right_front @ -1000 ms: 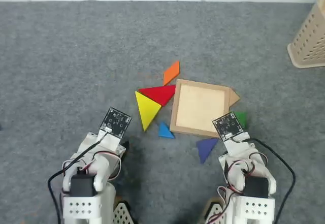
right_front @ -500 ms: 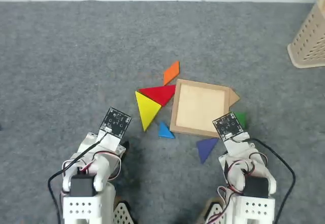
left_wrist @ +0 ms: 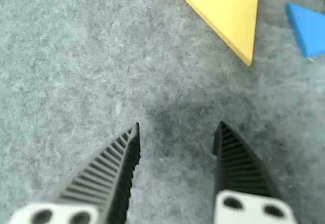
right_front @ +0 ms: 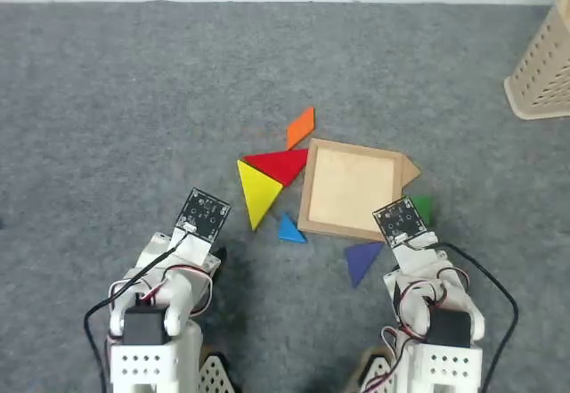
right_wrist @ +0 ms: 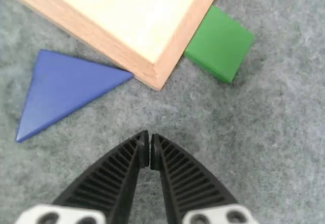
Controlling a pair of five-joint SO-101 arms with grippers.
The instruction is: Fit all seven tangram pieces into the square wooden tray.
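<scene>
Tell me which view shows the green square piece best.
The right wrist view: the green square lies fully visible beside the tray's rim. In the high view only its edge peeks out past the right arm's wrist.

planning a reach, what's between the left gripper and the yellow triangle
Bare grey carpet, by the left wrist view, from left gripper to yellow triangle.

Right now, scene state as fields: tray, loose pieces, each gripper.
tray: square wooden tray, nothing in it
pieces outside tray: orange piece, red triangle, yellow triangle, light blue triangle, dark blue triangle, green square, tan piece
left gripper: open, empty, over bare carpet near the yellow triangle
right gripper: shut, empty, by the tray corner between dark blue triangle and green square
</scene>
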